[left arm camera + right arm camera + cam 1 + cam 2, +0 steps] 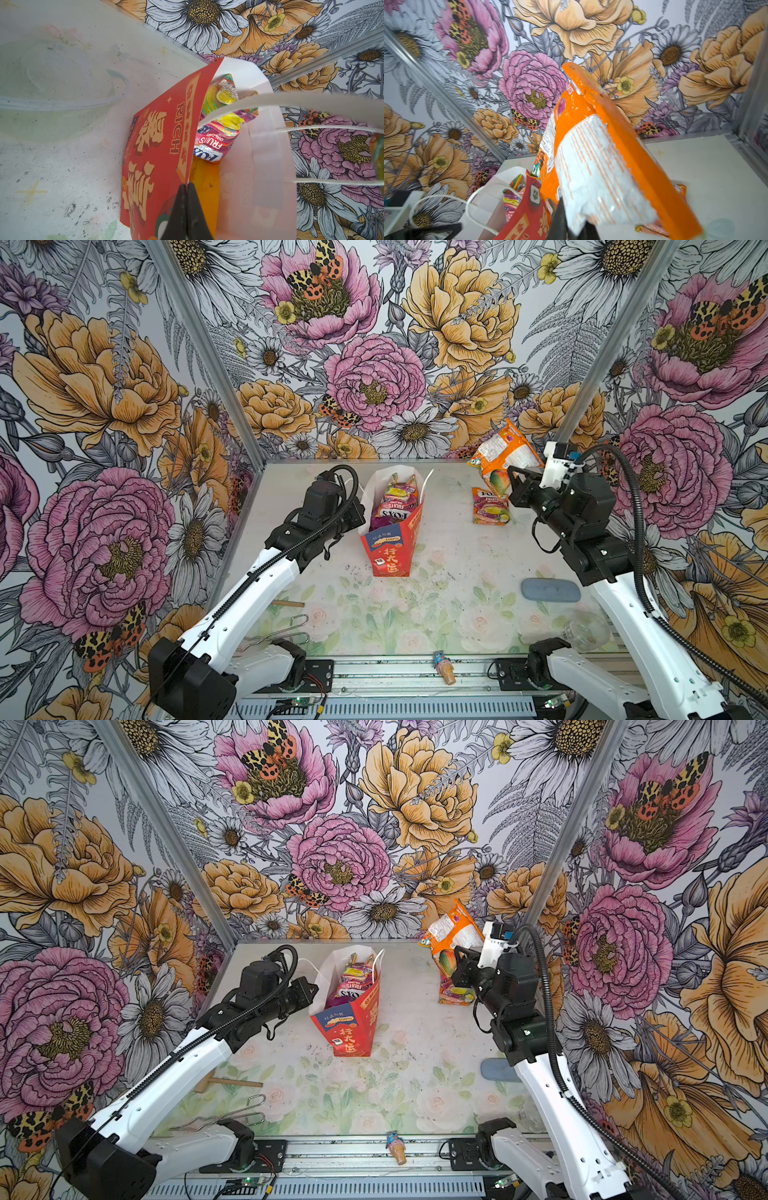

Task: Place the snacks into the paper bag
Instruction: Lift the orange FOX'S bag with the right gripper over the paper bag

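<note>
The paper bag [390,549] [353,1029] stands upright mid-table, red below and white inside. My left gripper [360,515] [187,186] is shut on its left rim, the red wall [158,145] pinched between the jaws. Inside sit several snacks: a pink FOX'S packet [395,499] [216,141] over a yellow-orange one [205,187]. My right gripper [514,475] [460,953] [575,226] is shut on an orange-and-white packet [503,450] [453,925] [591,155], held in the air at the back right. Another FOX'S packet [490,506] [455,992] lies on the table below it.
A blue-grey oval pad [550,590] and a clear jar [586,630] lie near the right arm's base. Wire tongs [282,630] and a wooden stick [289,603] lie front left. A small ice-cream-cone toy [444,666] rests on the front rail.
</note>
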{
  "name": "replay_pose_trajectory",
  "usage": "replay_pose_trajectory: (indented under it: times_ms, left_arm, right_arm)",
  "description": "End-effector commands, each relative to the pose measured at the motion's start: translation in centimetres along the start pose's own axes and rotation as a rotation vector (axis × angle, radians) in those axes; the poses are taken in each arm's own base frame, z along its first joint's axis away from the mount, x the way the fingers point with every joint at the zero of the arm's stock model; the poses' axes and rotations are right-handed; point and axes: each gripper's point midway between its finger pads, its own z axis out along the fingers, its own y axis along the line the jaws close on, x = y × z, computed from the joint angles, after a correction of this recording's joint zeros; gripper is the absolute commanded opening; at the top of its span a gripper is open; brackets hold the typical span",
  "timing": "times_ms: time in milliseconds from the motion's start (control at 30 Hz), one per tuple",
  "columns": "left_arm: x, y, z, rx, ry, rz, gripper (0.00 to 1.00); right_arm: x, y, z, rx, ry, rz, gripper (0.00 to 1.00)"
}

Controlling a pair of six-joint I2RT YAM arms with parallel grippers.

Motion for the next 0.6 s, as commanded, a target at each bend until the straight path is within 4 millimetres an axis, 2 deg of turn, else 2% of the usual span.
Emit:
replay_pose_trajectory:
  times_ms: [0, 167, 333, 500, 567]
  left_arm:
    - [0.1, 0.0, -0.7, -0.002, -0.003, 0.0, 0.0]
    - [0.0, -0.1, -0.9, -0.003, -0.009, 0.0, 0.0]
    - [0.2, -0.3, -0.9, 0.003, -0.006, 0.002, 0.0]
    - [0.1, -0.2, -1.0, 0.0, -0.01, 0.0, 0.0]
    - [0.2, -0.3, -1.0, 0.002, -0.009, 0.0, 0.0]
  right_arm:
    - [-2.7, 5.2, -0.9, -0.157, -0.06, -0.107, 0.0]
    - [-2.8, 10.6, -0.6, -0.267, -0.056, -0.168, 0.0]
    - [-1.2, 14.8, 1.1, -0.335, -0.016, -0.231, 0.0]
    - [0.8, 18.1, 2.7, -0.377, 0.025, -0.292, 0.0]
    - [1.1, 18.2, 3.7, -0.353, 0.029, -0.302, 0.0]
